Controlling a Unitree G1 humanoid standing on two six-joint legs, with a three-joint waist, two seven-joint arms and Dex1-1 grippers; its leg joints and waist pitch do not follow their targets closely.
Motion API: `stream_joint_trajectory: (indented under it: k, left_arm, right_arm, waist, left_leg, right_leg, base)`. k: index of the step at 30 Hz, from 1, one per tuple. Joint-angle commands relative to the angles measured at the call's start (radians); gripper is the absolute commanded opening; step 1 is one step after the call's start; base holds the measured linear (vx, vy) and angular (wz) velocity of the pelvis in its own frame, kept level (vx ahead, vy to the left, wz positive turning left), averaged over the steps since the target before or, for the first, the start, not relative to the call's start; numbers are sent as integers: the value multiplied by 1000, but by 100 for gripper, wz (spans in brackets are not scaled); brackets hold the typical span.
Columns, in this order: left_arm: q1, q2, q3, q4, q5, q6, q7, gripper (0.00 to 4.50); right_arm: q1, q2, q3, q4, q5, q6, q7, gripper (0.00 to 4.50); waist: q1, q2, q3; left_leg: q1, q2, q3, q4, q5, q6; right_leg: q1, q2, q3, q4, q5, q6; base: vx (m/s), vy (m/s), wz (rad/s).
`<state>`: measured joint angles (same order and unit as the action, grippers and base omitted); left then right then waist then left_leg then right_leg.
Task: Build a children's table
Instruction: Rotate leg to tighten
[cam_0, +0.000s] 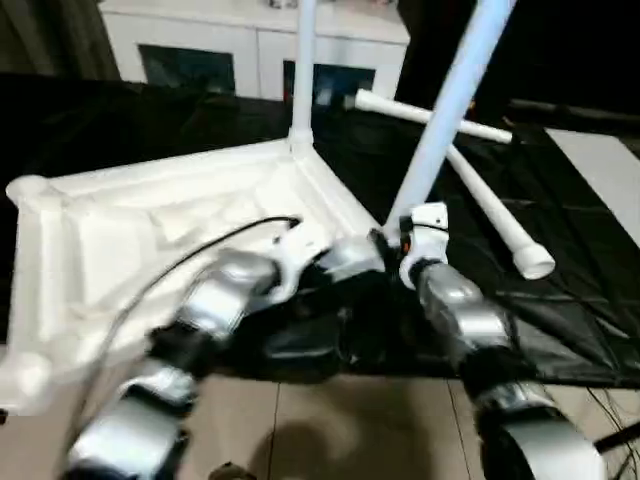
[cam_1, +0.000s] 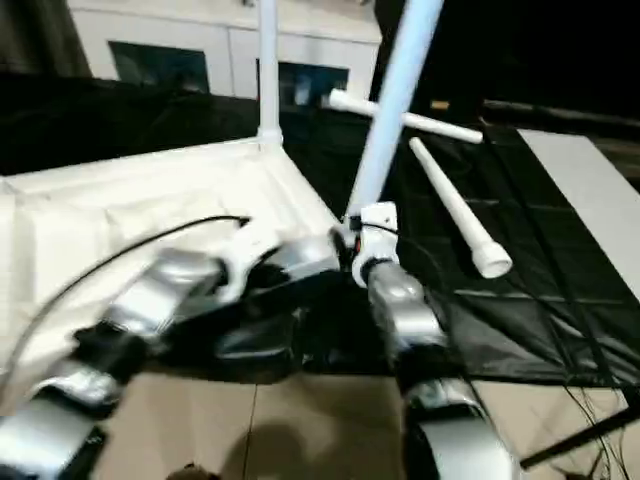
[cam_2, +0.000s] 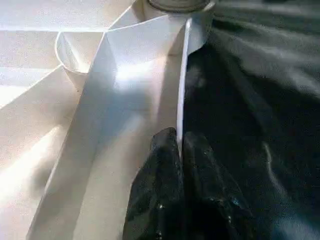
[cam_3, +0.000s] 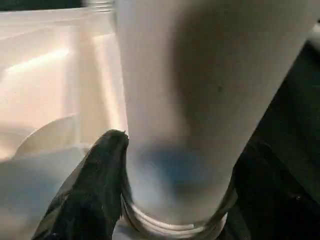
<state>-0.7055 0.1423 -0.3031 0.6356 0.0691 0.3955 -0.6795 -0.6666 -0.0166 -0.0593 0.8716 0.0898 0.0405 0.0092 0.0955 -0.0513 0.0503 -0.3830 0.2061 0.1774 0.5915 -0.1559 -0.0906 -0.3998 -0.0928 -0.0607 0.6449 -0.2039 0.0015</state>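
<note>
Step in hand: I judge I am seating a second leg (cam_0: 452, 110) into the near right corner socket of the upturned tabletop (cam_0: 130, 240); one leg (cam_0: 303, 70) already stands upright in the far corner.
Right gripper (cam_3: 175, 165): black fingers (cam_3: 100, 175) around the base of the leg, closed on it just above its threaded collar.
Left gripper (cam_2: 180, 170): pinched shut on the thin edge wall of the tabletop, beside the socket.
Long axis: the held leg rises from the socket and leans up and to the right, not yet plumb.
Next move: bring it upright, then twist or press it home, I'd say.
Spare legs (cam_0: 490, 215): two lie on the black cloth (cam_0: 560, 300), close together.
</note>
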Motion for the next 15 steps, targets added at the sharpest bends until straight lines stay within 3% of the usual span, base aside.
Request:
stream_joint_trajectory:
  k: [1, 3, 5, 8, 9, 10, 12, 13, 15]
  left_arm:
    - [-49, -63, 113, 30, -33, -41, 239, 0]
    - [-60, -110, 106, 46, -33, -63, 252, 0]
    - [-59, -111, 93, 49, -21, -72, 248, 0]
    - [-49, -91, 86, 52, -11, -87, 231, 0]
    - [-48, -88, 86, 55, -9, -90, 229, 0]
    - [-45, -76, 85, 55, -6, -92, 220, 0]
    - [-42, -60, 91, 65, 0, -101, 208, 0]
    - [-42, -57, 92, 67, 1, -102, 206, 0]
    - [-41, -50, 94, 66, 2, -102, 198, 0]
  right_arm:
    - [13, 84, 16, 74, 24, -9, -22, 267]
    - [-18, 118, 24, 120, 13, -39, -27, 267]
    - [-30, 127, 25, 129, 11, -56, 6, 267]
    - [-38, 137, 9, 125, 31, -84, 59, 267]
    - [-42, 139, 5, 131, 33, -92, 62, 323]
    - [-42, 139, 1, 131, 37, -100, 71, 337]
    - [-47, 139, -10, 146, 36, -126, 83, 343]
    - [-47, 139, -11, 147, 36, -130, 87, 358]
    - [-49, 135, -15, 147, 39, -144, 98, 381]
  waist:
    - [-3, -4, -66]
    - [-2, -5, -66]
    - [-1, -7, -68]
    - [0, -6, -68]
    - [0, -5, -67]
    - [-1, -4, -66]
    - [-10, -4, -64]
    - [-30, -6, -63]
    - [-35, 0, -70]
  left_leg:
    - [25, 15, 1, -69, -267, -18]
    - [21, 14, 3, -67, -258, -2]
    - [13, 13, 3, -67, -230, 16]
    - [13, 13, 4, -66, -225, 28]
    - [13, 14, 3, -67, -228, 29]
    - [14, 14, 3, -68, -242, 27]
    - [7, 13, -1, -73, -281, 24]
    - [-15, 10, -11, -82, -286, 11]
    - [-11, 14, -15, -81, -269, 2]
  right_leg:
    - [32, -43, 40, -95, -206, -152]
    - [33, -44, 41, -95, -195, -147]
    - [39, -44, 40, -91, -177, -137]
    - [39, -42, 40, -91, -162, -138]
    - [38, -43, 40, -91, -168, -139]
    - [37, -42, 39, -94, -188, -138]
    - [38, -44, 39, -98, -237, -126]
    - [54, -42, 29, -96, -286, -107]
    - [53, -46, 28, -96, -273, -109]
  base:
    - [0, 0, 0]
    - [0, 0, 0]
    - [0, 0, 0]
    - [0, 0, 0]
    - [0, 0, 0]
    - [0, 0, 0]
    - [0, 0, 0]
    - [0, 0, 0]
    - [-11, -1, -10]
